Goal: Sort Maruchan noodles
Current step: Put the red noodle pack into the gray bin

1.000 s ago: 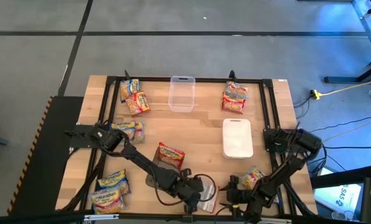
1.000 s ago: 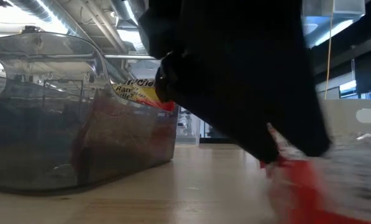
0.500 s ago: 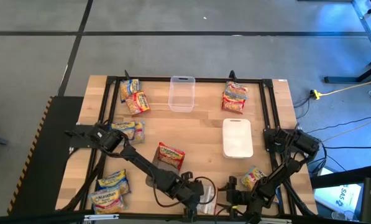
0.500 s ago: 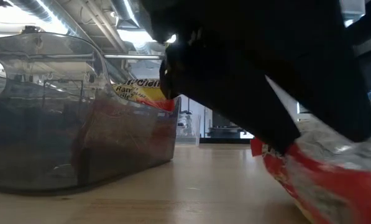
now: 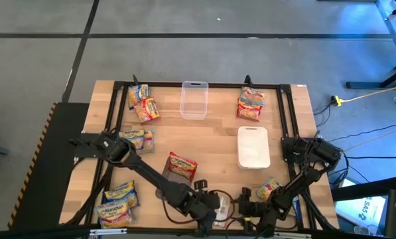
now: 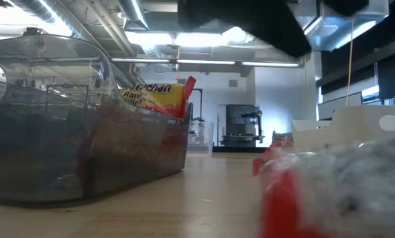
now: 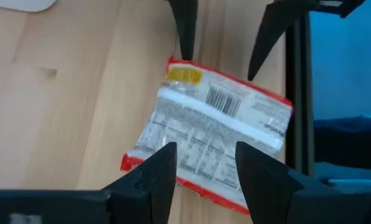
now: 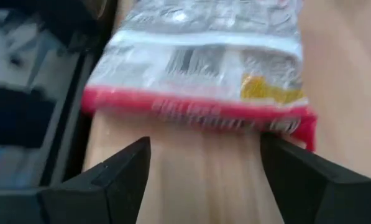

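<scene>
So both arms are crowded at the near edge of the bench (image 5: pixel 217 143), and between them lies one red-edged noodle packet (image 7: pixel 210 134), back side up with the barcode showing. The left gripper (image 7: pixel 201 165) hangs right above it with its fingers less than half open and nothing in them; the packet sits just ahead of the tips and partly under them, its long axis running roughly across the gap between the fingers, a bit tilted. The right gripper (image 8: pixel 204 168) faces it from the other side, fingers wide and empty too, with the packet's red edge just in front. From the wrist views I'd guess the right one is nearer, already low by the packet, so it likely only needs to move in and close across the short side. The other packets are scattered around the bench, a pair at the far left (image 5: pixel 143 103), a stack at the far right (image 5: pixel 251 104), and one more stands in the clear tub (image 6: pixel 85 145)
</scene>
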{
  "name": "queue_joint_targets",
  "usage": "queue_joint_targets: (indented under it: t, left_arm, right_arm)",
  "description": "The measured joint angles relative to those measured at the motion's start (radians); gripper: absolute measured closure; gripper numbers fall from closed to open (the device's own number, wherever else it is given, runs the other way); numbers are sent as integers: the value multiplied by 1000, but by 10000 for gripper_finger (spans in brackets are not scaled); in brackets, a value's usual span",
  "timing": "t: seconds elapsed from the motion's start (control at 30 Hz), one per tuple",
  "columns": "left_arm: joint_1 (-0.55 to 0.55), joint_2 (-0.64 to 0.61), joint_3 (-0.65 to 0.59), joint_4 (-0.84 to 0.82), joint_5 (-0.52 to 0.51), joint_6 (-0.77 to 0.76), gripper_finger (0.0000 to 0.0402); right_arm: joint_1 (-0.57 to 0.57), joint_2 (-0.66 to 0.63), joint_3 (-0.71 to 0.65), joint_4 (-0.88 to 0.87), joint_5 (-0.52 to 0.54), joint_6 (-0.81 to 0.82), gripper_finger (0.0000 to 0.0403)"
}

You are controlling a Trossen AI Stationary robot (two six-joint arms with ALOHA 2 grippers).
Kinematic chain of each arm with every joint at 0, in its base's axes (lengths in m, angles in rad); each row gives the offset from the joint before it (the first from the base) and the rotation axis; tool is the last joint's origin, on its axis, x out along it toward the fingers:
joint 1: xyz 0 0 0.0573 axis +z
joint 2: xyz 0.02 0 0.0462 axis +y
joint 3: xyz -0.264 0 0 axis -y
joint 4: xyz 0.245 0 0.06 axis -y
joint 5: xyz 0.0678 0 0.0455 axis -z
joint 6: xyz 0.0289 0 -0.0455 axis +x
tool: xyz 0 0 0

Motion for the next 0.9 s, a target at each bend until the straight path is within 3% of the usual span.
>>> queue_joint_targets:
  t: [0.27,0.47,0.63,0.9]
  left_arm:
    - [-24,1,26,-54,8,-4,244]
    - [-71,1,24,-44,-5,-7,244]
    - [-103,1,-28,-42,-51,-48,244]
    - [-101,3,-127,-4,-42,16,244]
  right_arm:
    - [1,-136,-1,-199,-225,167,127]
    - [-63,-223,-1,-230,-103,238,127]
    - [-94,-207,-2,-229,-193,231,127]
    - [-72,-191,-2,-228,-187,235,127]
